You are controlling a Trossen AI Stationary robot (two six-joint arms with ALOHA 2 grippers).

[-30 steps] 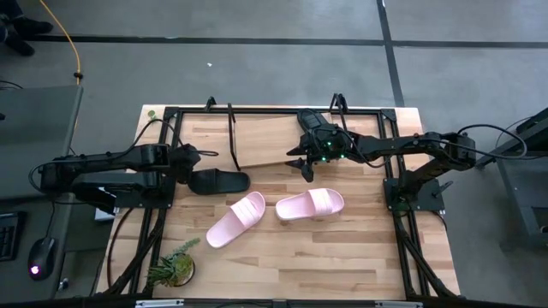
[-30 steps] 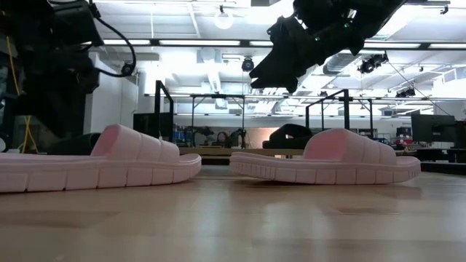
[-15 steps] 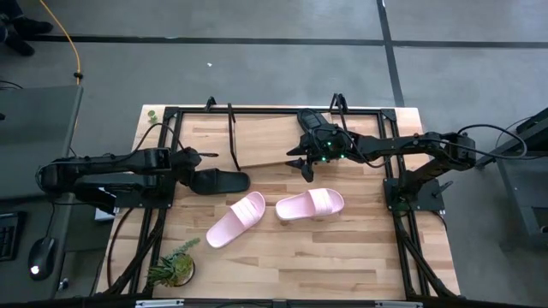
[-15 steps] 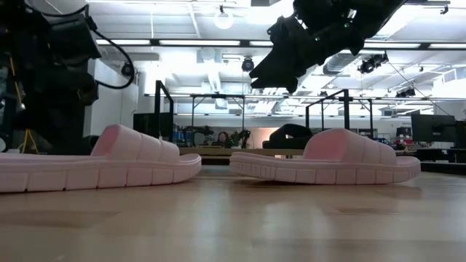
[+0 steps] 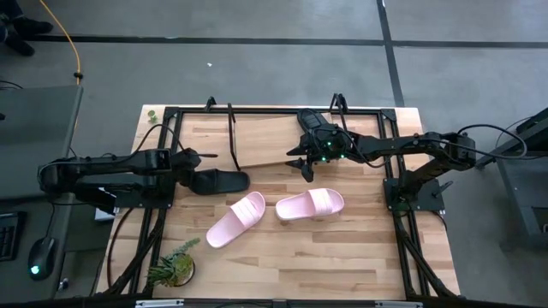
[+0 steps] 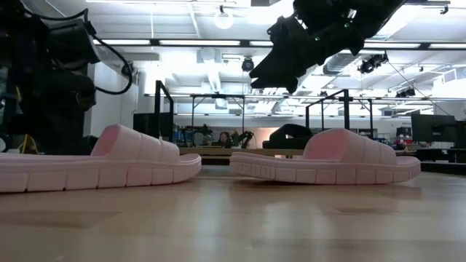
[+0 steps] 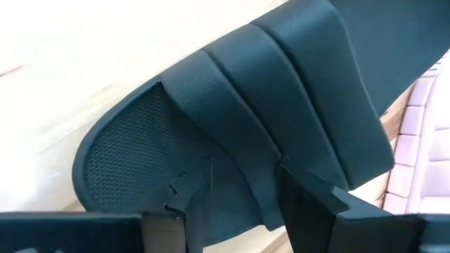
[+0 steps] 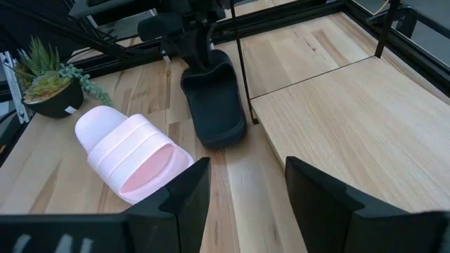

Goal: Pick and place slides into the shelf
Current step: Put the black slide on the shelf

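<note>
A black slide [image 5: 221,181] lies flat on its sole on the table, left of centre. My left gripper [image 5: 190,168] is low over its left end, open. In the left wrist view, one finger [image 7: 176,200] is over the footbed and the other [image 7: 302,193] is at the strap's edge [image 7: 281,154]. Two pale pink slides [image 5: 235,220] [image 5: 310,204] lie on their soles nearer the front. The shelf's wooden board [image 5: 265,141] sits at the far side between thin black hoops [image 5: 232,137]. My right gripper [image 5: 306,167] hovers open above the board's near right part. My left gripper comes at the black slide [image 7: 232,105] from above, slanting down. One finger is over the footbed and the other beside the strap. Whether either finger touches the slide, I cannot tell.
A small potted plant [image 5: 174,267] stands at the near left corner. The larger black frame [image 5: 163,197] runs along both sides and the far edge of the table. Bare wood lies in front of the pink slides.
My left gripper has sunk toward the black slide, and its fingers stay apart. The slides and my right arm have kept still.
</note>
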